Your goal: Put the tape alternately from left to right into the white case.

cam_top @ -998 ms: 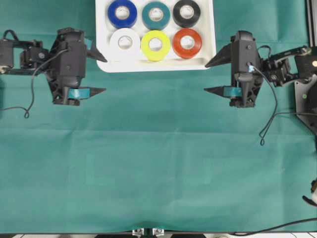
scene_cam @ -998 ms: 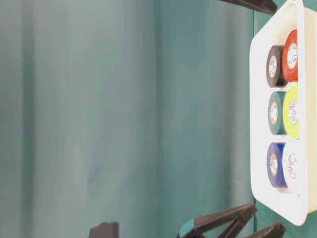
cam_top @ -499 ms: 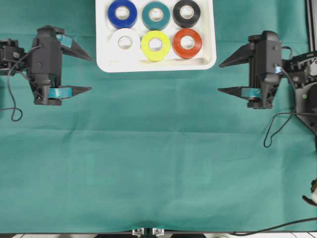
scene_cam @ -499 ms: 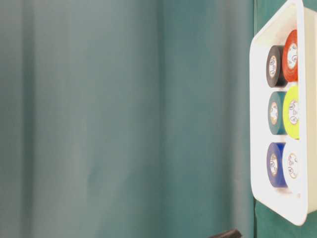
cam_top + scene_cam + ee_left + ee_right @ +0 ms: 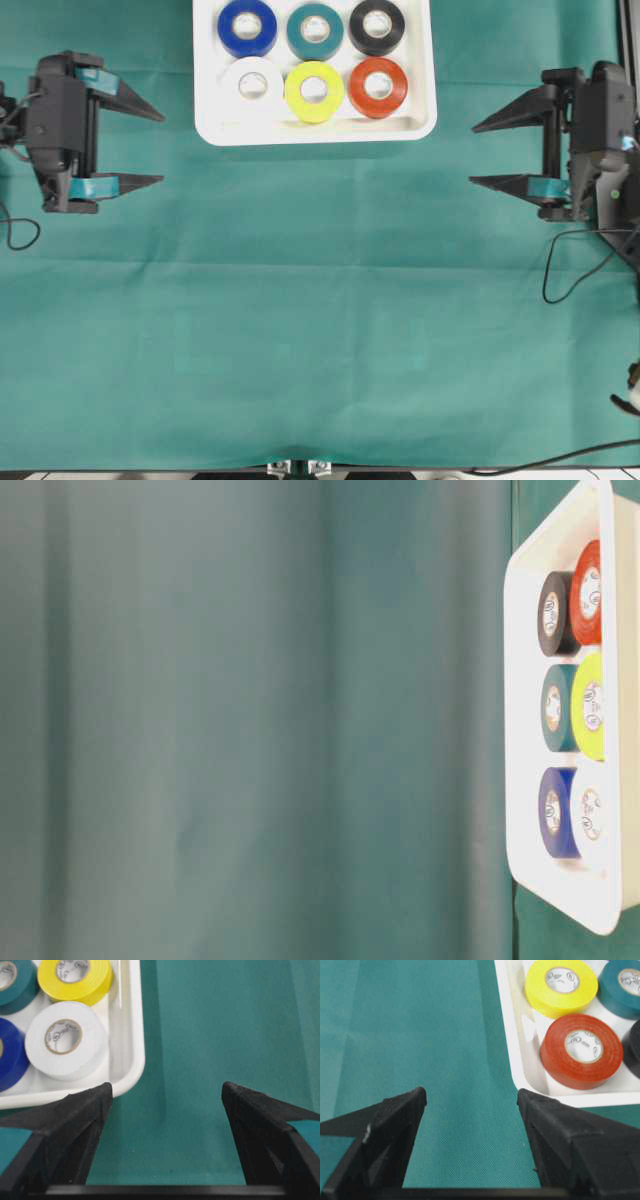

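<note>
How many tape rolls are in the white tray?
6, all in the white tray. Back row: blue, teal, black. Front row: white, yellow, red-orange.

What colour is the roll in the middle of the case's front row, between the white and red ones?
Yellow, with a pale core; the overhead view shows it best.

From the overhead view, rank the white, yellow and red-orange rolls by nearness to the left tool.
Left tool sits open, left of the white case.
1. White roll, front row, left end.
2. Yellow roll, front row, middle.
3. Red-orange roll, front row, right end.
</note>
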